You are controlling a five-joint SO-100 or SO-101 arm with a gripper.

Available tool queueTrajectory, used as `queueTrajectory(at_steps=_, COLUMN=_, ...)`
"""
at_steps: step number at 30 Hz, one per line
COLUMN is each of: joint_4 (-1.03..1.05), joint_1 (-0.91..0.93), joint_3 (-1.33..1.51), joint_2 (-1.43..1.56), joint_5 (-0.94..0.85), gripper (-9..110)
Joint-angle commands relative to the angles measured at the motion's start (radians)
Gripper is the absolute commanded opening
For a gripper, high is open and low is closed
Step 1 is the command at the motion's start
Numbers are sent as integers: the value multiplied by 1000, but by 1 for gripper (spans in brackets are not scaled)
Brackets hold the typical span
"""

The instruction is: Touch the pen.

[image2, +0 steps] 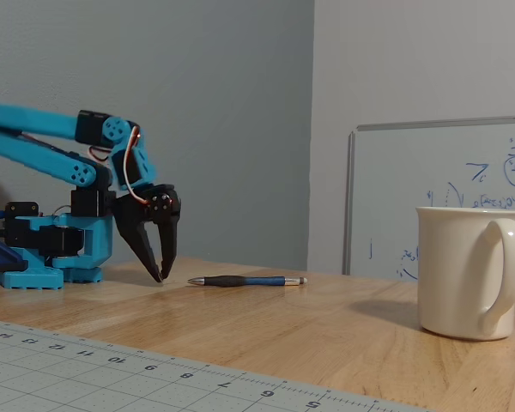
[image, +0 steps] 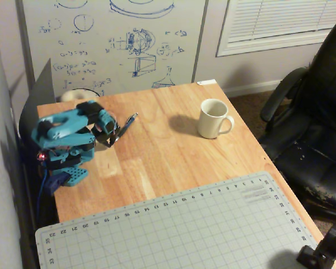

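The pen (image: 129, 123) is a thin dark stick lying flat on the wooden table (image: 173, 162), left of centre. In the other fixed view the pen (image2: 245, 281) lies lengthwise with its pale tip to the right. My teal arm is folded low at the table's left. My gripper (image: 110, 139) points down with its black fingertips (image2: 159, 273) close together at the tabletop, empty. In that view a small gap shows between the gripper (image2: 163, 273) and the pen's dark left end.
A cream mug (image: 214, 119) stands to the right of the pen and shows large in the other fixed view (image2: 463, 270). A grey cutting mat (image: 185, 230) covers the table's near part. A black chair (image: 319, 112) stands at the right, and a whiteboard (image: 112, 39) behind.
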Motion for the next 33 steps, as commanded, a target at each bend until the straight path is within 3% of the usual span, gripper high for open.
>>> queueTrajectory(at_steps=1, joint_4=-6, joint_1=-11, joint_3=-256, joint_2=-161, joint_5=-8, gripper=1)
queueTrajectory(at_steps=10, joint_4=-5, joint_1=-11, joint_3=-532, joint_2=-399, joint_5=-8, gripper=1)
queueTrajectory(at_steps=33, joint_4=-18, joint_1=-81, joint_3=-833, joint_2=-874, joint_5=-5, gripper=1)
